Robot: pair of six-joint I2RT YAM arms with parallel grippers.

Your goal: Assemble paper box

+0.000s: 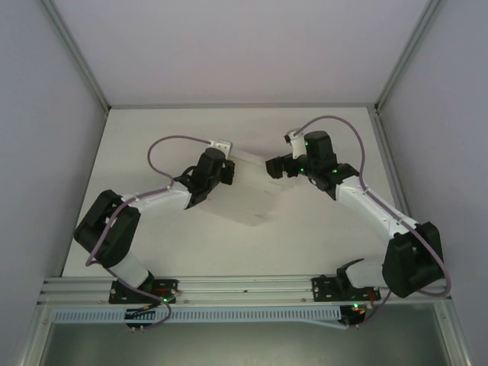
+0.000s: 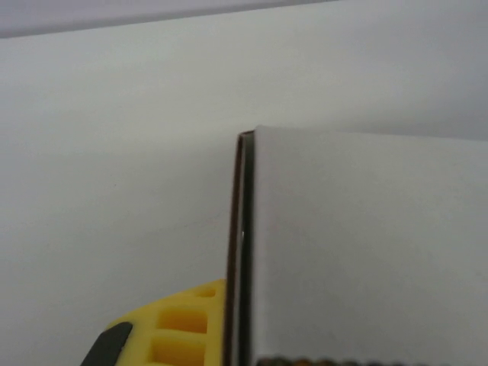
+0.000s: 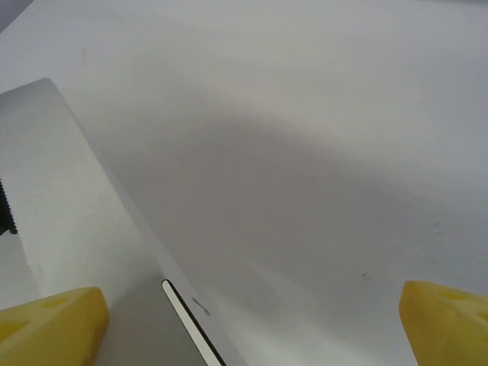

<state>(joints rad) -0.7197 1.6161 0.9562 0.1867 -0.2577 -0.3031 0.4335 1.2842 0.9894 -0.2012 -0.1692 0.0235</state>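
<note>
Paper box (image 1: pixel 248 194): thin white-grey card, sitting mid-table as a low boxy shape between the two grippers, skewed to the table edges. In the left wrist view the paper box (image 2: pixel 366 244) shows a plain white panel ending in a straight vertical fold, with a thin dark-brown cut edge running alongside it. In the right wrist view the paper box (image 3: pixel 53 191) is a flat grey-white panel with a clean diagonal edge and a narrow white strip at its lower end. Left gripper (image 1: pixel 226 171) is at the box's far-left corner. Its yellow finger (image 2: pixel 179 324) sits tight against the card edge near frame centre, the other finger is hidden behind the panel, so it reads as clamped on the box wall. Right gripper (image 1: pixel 272 166) is at the far-right corner, and the right wrist view shows this gripper (image 3: pixel 252 305) spread wide with nothing between the tips; its left tip overlaps the card. Flat white table (image 1: pixel 305 244) is bare all round the box: open strip toward the back wall, open band toward the near aluminium rail (image 1: pixel 244 286), and clear margins to both side walls.
</note>
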